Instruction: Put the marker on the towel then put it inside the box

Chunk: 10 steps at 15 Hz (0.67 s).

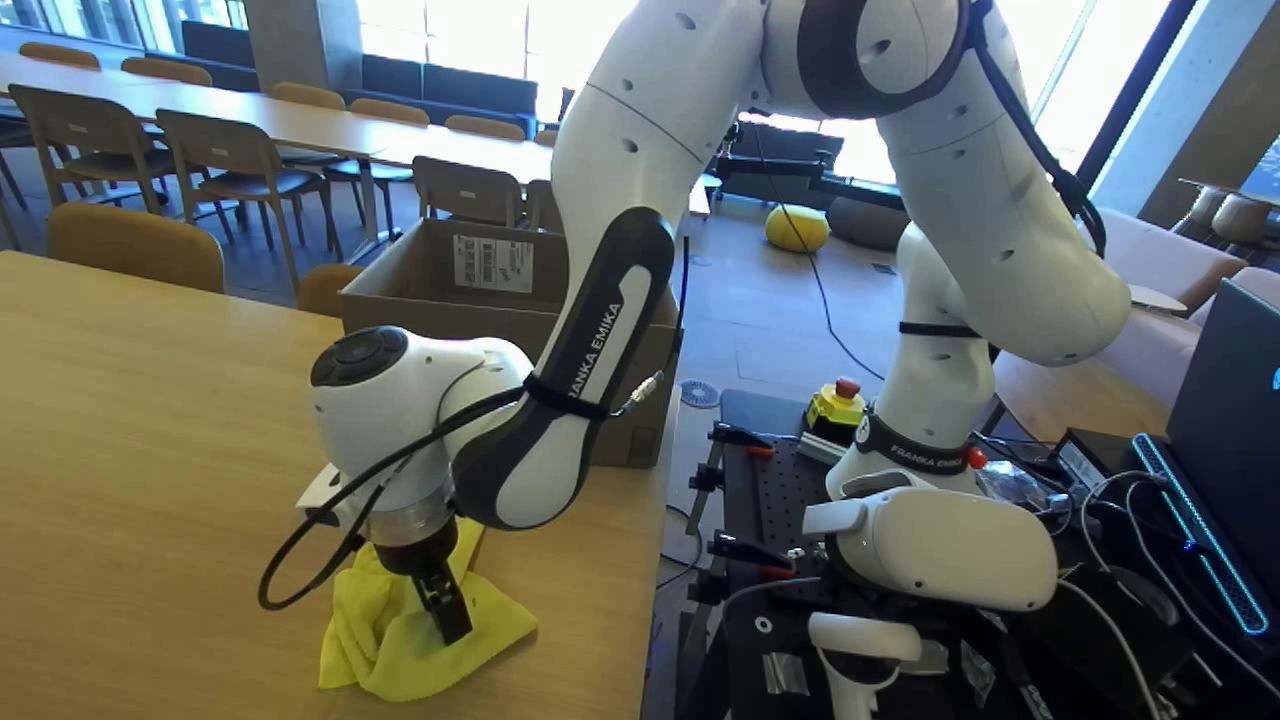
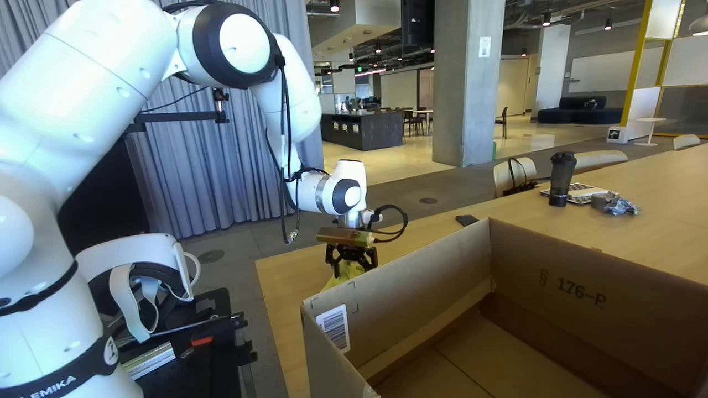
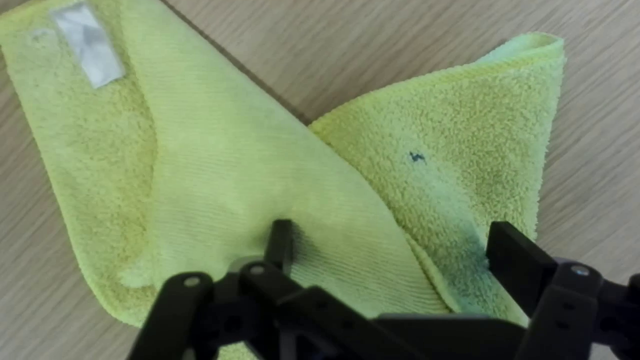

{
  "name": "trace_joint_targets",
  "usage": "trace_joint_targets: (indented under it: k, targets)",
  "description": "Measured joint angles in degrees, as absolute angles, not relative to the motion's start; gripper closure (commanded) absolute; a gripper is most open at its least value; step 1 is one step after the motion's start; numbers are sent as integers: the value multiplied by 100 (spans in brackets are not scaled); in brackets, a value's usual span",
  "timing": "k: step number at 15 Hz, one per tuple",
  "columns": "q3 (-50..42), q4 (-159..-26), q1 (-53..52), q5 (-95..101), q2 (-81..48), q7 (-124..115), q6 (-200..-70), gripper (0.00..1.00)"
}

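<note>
The pale wood-grained desk (image 1: 130,430) is used as the working surface. From a base beyond its edge, the white-and-black jointed robot arm (image 1: 640,160) is arched high, with the wrist directed steeply downward. The large brown cardboard box (image 2: 420,298) is stood top uncovered near the desk's edge, presumably so that the marker can be lowered in from above. The bright yellow napped-cloth towel (image 3: 240,165) is laid near the box, apparently as an interim resting place within easy reach; it is rumpled and partly folded over itself. The black two-fingered tool (image 3: 390,237) is set over the towel, its fingers spread wide on either side of a folded edge, as if for a pick-up; nothing is seen gripped. The marker is not sighted in any view; concealment beneath the folds is judged possible, unconfirmed.
</note>
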<state>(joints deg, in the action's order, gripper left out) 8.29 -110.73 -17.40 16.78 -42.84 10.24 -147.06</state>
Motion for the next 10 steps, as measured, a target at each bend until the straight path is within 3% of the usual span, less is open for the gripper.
trace_joint_targets:
  k: [10]
  targets:
    - [621,-10633,-1919,1896,-4767,966,-14903,0]
